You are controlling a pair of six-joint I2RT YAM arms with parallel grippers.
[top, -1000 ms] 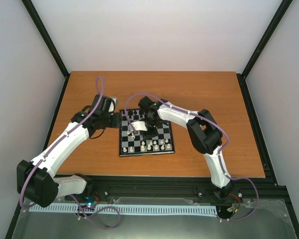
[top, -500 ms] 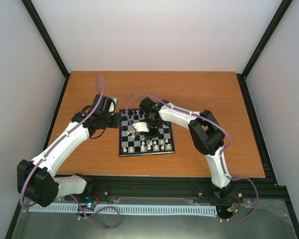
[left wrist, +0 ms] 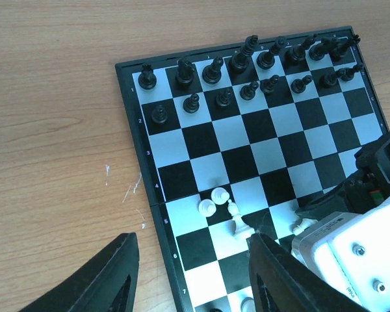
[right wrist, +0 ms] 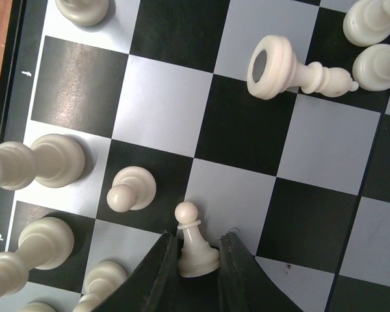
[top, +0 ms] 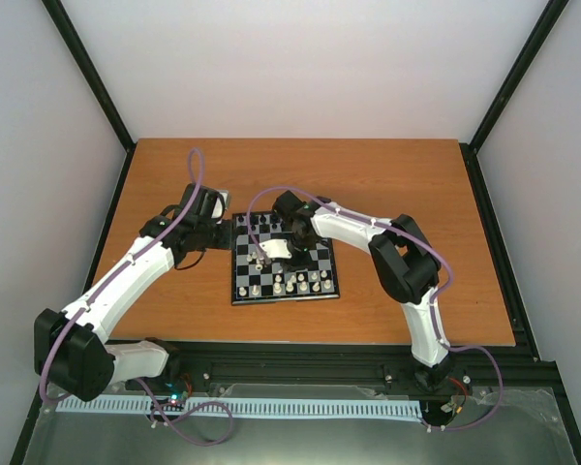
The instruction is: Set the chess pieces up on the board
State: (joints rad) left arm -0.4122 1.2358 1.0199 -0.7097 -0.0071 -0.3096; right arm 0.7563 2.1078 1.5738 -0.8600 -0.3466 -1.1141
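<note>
Down on the board [left wrist: 208, 140], the right gripper [right wrist: 196, 247] has its two dark fingers pinched against the base of a white pawn [right wrist: 192, 234], one finger on each side. The pawn is tipped over, its foot over the border between a black square and a silver one. Beside it on the neighbouring black square stands another white pawn [right wrist: 131, 188], clear of the fingers. Farther along, a toppled white piece [right wrist: 292, 68] lies on its side (its hollow base faces the wrist camera), with two upright white pieces just past its tip.

The left gripper [left wrist: 190, 237] hovers over the board's left edge with its fingers spread wide and nothing between them. From its view the black pieces [left wrist: 213, 70] fill the two far rows, each upright on its own square. In the overhead view more white pieces [top: 300, 284] line the near side of the board, though they are too small there to tell apart. The board itself sits flat near the middle of the wooden table [top: 397, 184], between the two arms
</note>
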